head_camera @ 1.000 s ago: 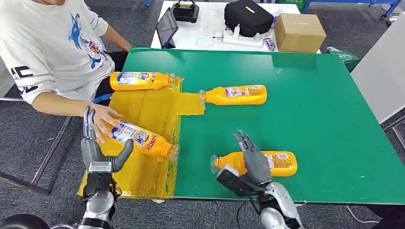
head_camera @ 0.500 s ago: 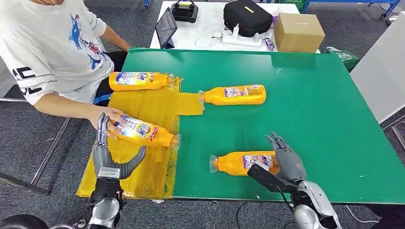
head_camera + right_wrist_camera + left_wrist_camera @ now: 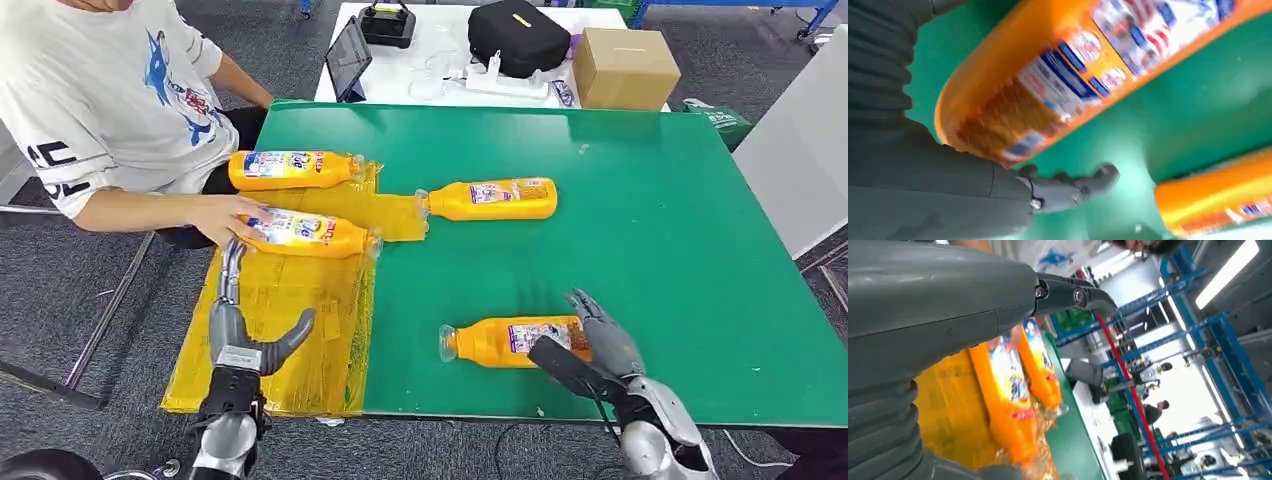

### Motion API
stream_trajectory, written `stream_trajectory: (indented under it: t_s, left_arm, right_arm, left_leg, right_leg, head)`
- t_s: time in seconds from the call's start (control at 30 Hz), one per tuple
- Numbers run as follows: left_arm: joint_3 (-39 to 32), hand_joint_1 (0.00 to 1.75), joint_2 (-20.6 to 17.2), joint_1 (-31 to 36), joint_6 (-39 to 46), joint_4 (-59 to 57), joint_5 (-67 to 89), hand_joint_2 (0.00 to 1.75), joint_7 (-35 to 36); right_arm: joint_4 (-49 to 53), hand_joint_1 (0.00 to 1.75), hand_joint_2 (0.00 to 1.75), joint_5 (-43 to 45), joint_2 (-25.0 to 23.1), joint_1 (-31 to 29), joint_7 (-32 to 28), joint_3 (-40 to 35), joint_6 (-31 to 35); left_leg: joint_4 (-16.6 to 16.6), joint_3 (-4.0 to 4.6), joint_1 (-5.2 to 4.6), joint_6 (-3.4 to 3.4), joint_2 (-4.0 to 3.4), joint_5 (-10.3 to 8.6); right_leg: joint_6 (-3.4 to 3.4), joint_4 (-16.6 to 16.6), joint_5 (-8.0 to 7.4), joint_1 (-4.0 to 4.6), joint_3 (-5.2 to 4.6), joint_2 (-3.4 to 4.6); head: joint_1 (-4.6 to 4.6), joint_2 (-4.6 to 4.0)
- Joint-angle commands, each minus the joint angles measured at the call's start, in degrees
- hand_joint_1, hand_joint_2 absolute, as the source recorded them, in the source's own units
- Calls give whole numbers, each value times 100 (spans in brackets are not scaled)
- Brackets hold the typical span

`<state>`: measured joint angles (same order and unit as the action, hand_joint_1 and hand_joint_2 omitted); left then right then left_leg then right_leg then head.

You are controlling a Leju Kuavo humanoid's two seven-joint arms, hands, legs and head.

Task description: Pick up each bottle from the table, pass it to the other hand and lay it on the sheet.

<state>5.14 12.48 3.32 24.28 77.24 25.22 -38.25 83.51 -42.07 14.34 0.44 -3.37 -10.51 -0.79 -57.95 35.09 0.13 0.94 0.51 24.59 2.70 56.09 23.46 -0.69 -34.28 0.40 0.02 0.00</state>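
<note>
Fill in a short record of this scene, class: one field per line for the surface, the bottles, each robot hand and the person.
surface: green table top with a yellow plastic sheet
bottles on sheet: two orange plastic bottles, lying down
bottles on bare table: two, lying down
left robot hand: open, over the sheet
right robot hand: open, at the near bottle's base
person's hand: touching a sheet bottle

Four orange bottles, all lying on their sides, labels blue/white/red, clear caps. Far bottle [image 3: 292,169] on the yellow sheet's [image 3: 300,330] back edge, cap toward the table [image 3: 650,230] middle. Second bottle [image 3: 308,232] across the sheet, a person's hand on its base. Third bottle [image 3: 490,199] on green table, cap touching the sheet's tab. Near bottle [image 3: 510,341] on the table, base end beside the right robot hand [image 3: 600,345].
</note>
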Motion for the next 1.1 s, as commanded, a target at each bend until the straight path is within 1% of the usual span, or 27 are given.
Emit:
stream_trajectory:
  t_s: [0.03,0.13,0.17,0.23,0.33,0.4,0.47,0.6,0.7,0.87,0.9,0.93,1.07,1.1]
  left_arm:
    - [279,0,-5,514,-124,-882,-164,175,43]
    - [279,0,-5,514,-124,-882,-164,175,43]
    - [275,0,-10,510,-123,-882,-166,175,41]
    - [348,0,-23,559,-174,-964,-183,175,42]
    - [418,0,-18,663,-192,-1115,-234,175,44]
    - [433,0,-13,730,-185,-1223,-273,175,61]
    - [436,0,-11,747,-203,-1255,-339,175,70]
    - [424,0,-16,756,-266,-1261,-447,175,116]
    - [391,0,11,772,-359,-1298,-556,175,159]
    - [357,0,18,759,-330,-1272,-587,175,156]
    - [353,0,21,749,-320,-1271,-580,175,166]
    - [357,0,21,742,-323,-1272,-574,175,170]
    - [352,0,35,731,-339,-1264,-590,175,181]
    - [359,0,35,730,-341,-1256,-584,175,181]
  right_arm:
    - [-1967,0,175,219,-132,-898,-138,52,-229]
    - [-1967,0,175,219,-132,-898,-138,52,-229]
    - [-1971,0,175,220,-153,-897,-136,42,-231]
    - [-2200,0,175,220,-172,-1023,-125,-33,-280]
    - [-2651,0,175,164,-207,-1266,-120,-227,-339]
    - [-2879,0,175,120,-177,-1402,-119,-380,-377]
    - [-2937,0,175,123,-150,-1457,-118,-466,-380]
    - [-2773,0,175,169,-72,-1461,-46,-612,-407]
    - [-2658,0,175,259,13,-1421,-15,-686,-463]
    - [-2421,0,175,353,-150,-1305,-13,-614,-256]
    - [-2356,16,175,335,-196,-1265,-58,-584,-144]
    - [-2298,40,175,340,-249,-1231,-101,-545,-58]
    - [-2232,40,175,342,-310,-1191,-145,-520,7]
    - [-2167,131,175,307,-327,-1164,-212,-498,108]
  left_leg:
    - [8,-30,7,-3,-5,1]
    - [7,-38,6,-3,5,1]
    - [10,-54,10,-5,3,4]
    - [6,-44,7,-4,-14,5]
    - [5,-37,5,-4,-14,2]
    - [10,-48,6,-6,-22,2]
    - [8,-46,8,-5,-23,1]
    - [8,-62,12,-7,-33,4]
    - [4,-58,6,-3,-25,1]
    - [5,-62,9,-6,-25,3]
    - [6,-64,9,-6,-26,3]
    - [5,-63,7,-4,-26,3]
    - [5,-63,10,-6,-29,5]
    - [4,-60,6,-5,-27,4]
  right_leg:
    - [-6,-16,-3,9,30,-2]
    - [-6,-14,1,8,38,-9]
    - [-12,-22,2,13,57,-14]
    - [-9,-13,-1,9,42,5]
    - [-7,-9,-3,7,33,6]
    - [-11,-15,-5,9,42,9]
    - [-10,-15,-5,12,41,7]
    - [-15,-18,-6,17,52,13]
    - [-7,-8,-4,9,47,15]
    - [-11,-11,-4,13,53,13]
    - [-11,-11,-3,12,54,14]
    - [-9,-9,-3,10,52,16]
    - [-11,-10,-3,13,52,17]
    - [-9,-7,-2,10,49,16]
  head:
    - [-2,0]
    - [2,0]
    - [0,0]
    - [2,0]
    - [2,0]
    - [-2,0]
    - [0,0]
    - [0,0]
    - [0,0]
    - [0,0]
    - [0,0]
    - [0,0]
    - [0,0]
    - [0,0]
